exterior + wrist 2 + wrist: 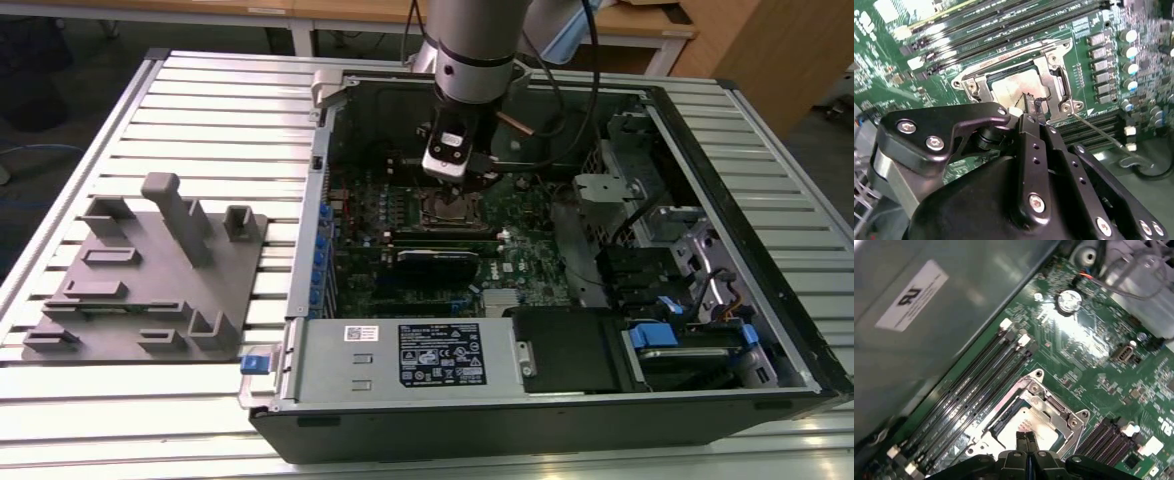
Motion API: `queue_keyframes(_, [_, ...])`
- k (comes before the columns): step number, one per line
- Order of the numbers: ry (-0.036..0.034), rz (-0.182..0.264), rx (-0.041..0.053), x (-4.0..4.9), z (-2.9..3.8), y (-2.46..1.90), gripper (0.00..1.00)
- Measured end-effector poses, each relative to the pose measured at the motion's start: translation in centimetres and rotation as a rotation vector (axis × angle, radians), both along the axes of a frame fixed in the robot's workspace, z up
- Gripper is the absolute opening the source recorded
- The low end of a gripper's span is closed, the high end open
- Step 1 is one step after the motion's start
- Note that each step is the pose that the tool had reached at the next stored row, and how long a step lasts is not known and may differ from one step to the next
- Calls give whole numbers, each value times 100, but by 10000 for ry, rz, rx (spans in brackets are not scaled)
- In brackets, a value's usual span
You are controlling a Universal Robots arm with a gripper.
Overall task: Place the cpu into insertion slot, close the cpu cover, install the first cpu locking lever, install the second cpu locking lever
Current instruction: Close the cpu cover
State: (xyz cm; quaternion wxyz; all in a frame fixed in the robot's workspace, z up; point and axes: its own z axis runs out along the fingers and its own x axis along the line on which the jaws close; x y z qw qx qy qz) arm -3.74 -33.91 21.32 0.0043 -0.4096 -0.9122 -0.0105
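The cpu (1009,87) (1036,422) lies flat in the insertion slot (451,208) on the green board inside the open computer case. The silver cpu cover (1051,65) (1064,415) is down around it, framing its grey top. A thin wire locking lever (1104,135) sticks out from one corner of the socket, standing free of the board. My gripper (451,170) (1033,106) (1027,436) hangs just above the chip, its fingertips drawn together with nothing between them.
Long black memory slots (979,375) (1004,20) run along both sides of the socket. A black card (438,262) sits nearer the case front, by the power supply (400,355). The case walls (320,180) close in. A grey fixture (147,270) stands at the exterior view's left.
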Motion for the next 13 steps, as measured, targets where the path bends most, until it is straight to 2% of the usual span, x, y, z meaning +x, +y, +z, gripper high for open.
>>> queue_keyframes(13, [0, 2365, 0, 0, -5, 0, 10])
